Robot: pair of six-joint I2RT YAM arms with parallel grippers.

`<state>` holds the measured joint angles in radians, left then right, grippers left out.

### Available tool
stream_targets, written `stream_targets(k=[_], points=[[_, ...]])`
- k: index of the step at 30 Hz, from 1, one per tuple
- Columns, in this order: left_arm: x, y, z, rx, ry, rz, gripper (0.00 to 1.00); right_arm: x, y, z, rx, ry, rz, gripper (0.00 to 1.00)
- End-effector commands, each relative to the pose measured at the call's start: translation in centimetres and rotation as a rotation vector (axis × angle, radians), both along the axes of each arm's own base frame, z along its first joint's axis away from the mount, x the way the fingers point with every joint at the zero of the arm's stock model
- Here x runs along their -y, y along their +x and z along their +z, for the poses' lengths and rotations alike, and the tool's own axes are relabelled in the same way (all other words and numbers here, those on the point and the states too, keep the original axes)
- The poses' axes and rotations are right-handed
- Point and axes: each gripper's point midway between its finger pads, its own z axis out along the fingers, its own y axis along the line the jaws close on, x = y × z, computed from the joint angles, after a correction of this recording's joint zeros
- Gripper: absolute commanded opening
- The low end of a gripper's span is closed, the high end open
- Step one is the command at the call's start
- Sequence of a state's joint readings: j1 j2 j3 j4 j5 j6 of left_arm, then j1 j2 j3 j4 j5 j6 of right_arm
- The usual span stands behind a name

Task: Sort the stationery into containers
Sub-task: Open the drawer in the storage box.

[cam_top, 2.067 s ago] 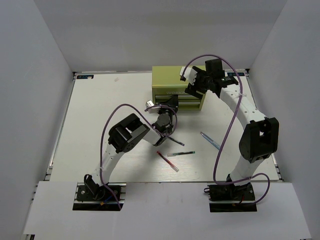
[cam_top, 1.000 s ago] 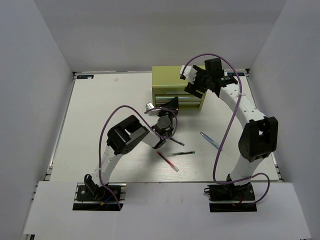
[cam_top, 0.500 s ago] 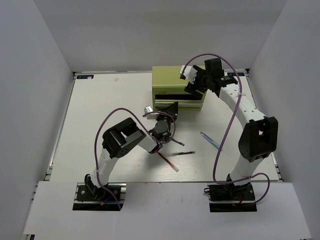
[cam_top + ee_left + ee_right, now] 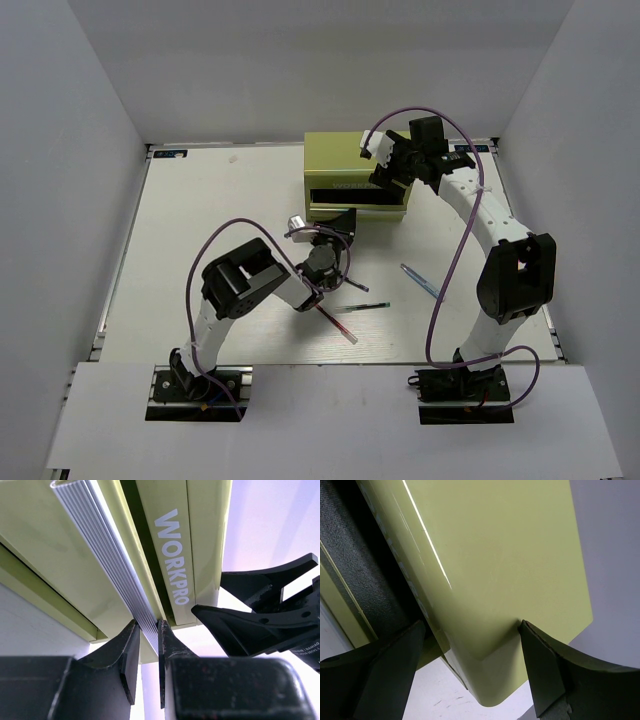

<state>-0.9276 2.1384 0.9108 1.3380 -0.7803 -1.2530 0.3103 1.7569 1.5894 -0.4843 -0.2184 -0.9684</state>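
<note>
My left end effector [image 4: 148, 630] pinches the ribbed drawer handle [image 4: 102, 540]; pull straight outward while my wide-open right end effector [image 4: 471, 625] steadies the olive-green cabinet [image 4: 510, 545].

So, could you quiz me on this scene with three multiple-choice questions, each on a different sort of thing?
1. The cabinet is: A red; B olive green; C black.
2. The blue pen lies: A on the table; B in a drawer; C on a shelf.
3. The left end effector is: A wide open; B shut on a pen; C shut on the handle.

Answers:
1 B: the top view shows its olive-green top.
2 A: it lies flat on the white surface, apart from the cabinet.
3 C: the left wrist view shows it pinching the ribbed silver handle.
</note>
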Motion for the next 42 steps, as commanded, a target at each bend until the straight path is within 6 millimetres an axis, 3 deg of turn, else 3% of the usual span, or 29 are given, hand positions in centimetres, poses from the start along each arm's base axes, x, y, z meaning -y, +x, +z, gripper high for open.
stream_targets(k=[1,3,4,5,7,8,14,18,19,21,22,28,29,31,32,35,36,37,40,41,42], points=[[-4.9,-2.4,12.4,0.301,-0.394,0.065,0.0,1.4,-2.9,-4.8,-0.21,-0.045,-0.057,0.82],[-5.0,-2.5,12.1,0.293,-0.396,0.062,0.01,1.3,-3.2,-4.7,-0.221,-0.037,-0.046,0.83],[-5.0,-2.5,12.1,0.292,-0.409,0.058,0.06,1.1,-3.3,-4.5,-0.217,-0.034,-0.04,0.83],[-5.1,-2.6,12.6,0.296,-0.426,0.055,0.2,1.2,-3.6,-4.6,-0.226,-0.038,-0.03,0.83],[-5.5,-2.3,12.3,0.293,-0.417,0.064,0.33,0.9,-4.2,-4.2,-0.231,-0.029,-0.002,0.84],[-5.5,-2.3,12.3,0.293,-0.417,0.064,0.45,0.9,-4.5,-4.2,-0.235,-0.03,0.009,0.86],[-5.6,-2.5,12.5,0.297,-0.416,0.056,0.88,1.1,-5.9,-3.1,-0.205,-0.017,0.039,0.9],[-5.7,-2.8,13.2,0.315,-0.412,0.031,0.97,1.7,-7.0,-2.6,-0.211,-0.023,0.034,0.9],[-5.5,-3.2,13.5,0.323,-0.404,0.006,0.98,1.9,-7.5,-1.4,-0.179,-0.022,0.034,0.9],[-5.7,-4.0,13.6,0.326,-0.386,-0.026,1.0,2.6,-8.5,-2.4,-0.185,-0.05,0.044,0.9],[-5.1,-4.8,13.7,0.33,-0.375,-0.065,1.0,2.9,-9.6,-1.7,-0.164,-0.05,0.047,0.9],[-5.8,-8.3,11.9,0.269,-0.327,-0.166,1.0,4.1,-12.9,-2.1,-0.134,-0.049,0.046,0.9],[-6.4,-9.0,11.7,0.259,-0.309,-0.177,1.0,4.2,-13.4,-0.9,-0.091,-0.033,0.039,0.9],[-6.5,-9.8,11.2,0.236,-0.291,-0.199,1.0,4.4,-14.3,-2.0,-0.105,-0.02,0.026,0.9],[-7.0,-10.4,11.2,0.232,-0.279,-0.214,1.0,4.4,-14.8,-1.1,-0.08,0.004,0.027,0.9],[-6.9,-12.0,9.6,0.185,-0.234,-0.281,1.0,4.0,-16.8,-2.3,-0.154,0.054,0.021,0.9],[-7.1,-12.7,10.2,0.195,-0.235,-0.306,1.0,3.8,-17.4,-2.3,-0.172,0.072,0.03,0.9],[-7.2,-13.0,8.6,0.151,-0.184,-0.32,1.0,4.0,-18.3,-3.3,-0.216,0.074,0.022,0.8],[-7.2,-14.1,7.0,0.065,-0.083,-0.368,1.0,4.3,-19.9,-5.2,-0.304,0.088,-0.011,0.43],[-7.6,-13.8,6.3,0.029,-0.042,-0.365,1.0,4.5,-20.7,-5.9,-0.349,0.092,-0.032,0.21],[-7.3,-14.1,5.8,-0.008,-0.002,-0.392,1.0,4.5,-21.0,-6.4,-0.368,0.091,-0.038,0.17]])
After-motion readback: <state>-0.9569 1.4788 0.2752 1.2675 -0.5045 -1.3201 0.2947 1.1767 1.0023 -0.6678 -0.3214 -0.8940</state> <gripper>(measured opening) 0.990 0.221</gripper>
